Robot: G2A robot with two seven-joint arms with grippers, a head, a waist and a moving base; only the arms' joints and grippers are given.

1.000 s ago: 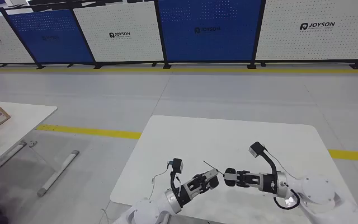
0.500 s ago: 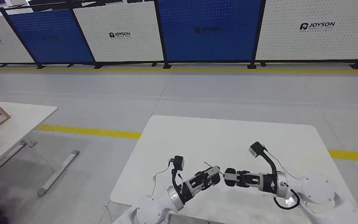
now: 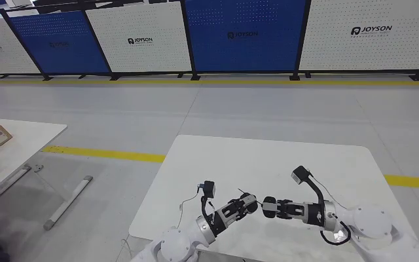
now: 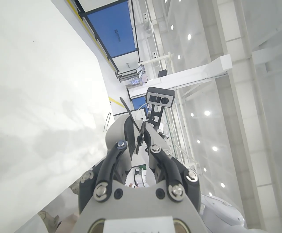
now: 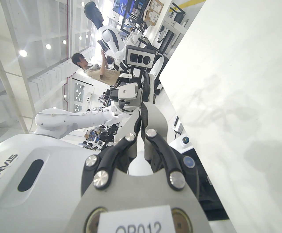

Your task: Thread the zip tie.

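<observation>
We hold the black zip tie (image 4: 128, 112) in our right pincer, our left closing around it, above the near edge of the white table (image 3: 275, 164). Our right pincer (image 5: 141, 122), just beside the left, is pressed fully closed.

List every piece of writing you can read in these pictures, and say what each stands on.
"JOYSON": right white panel.
"JOYSON": left white panel.
Blue panel: dark logo, too faint to read.
"OP012": right wrist label, lower edge cut off.
Left wrist label: print cut off, unreadable.
Boxes: print too small.
</observation>
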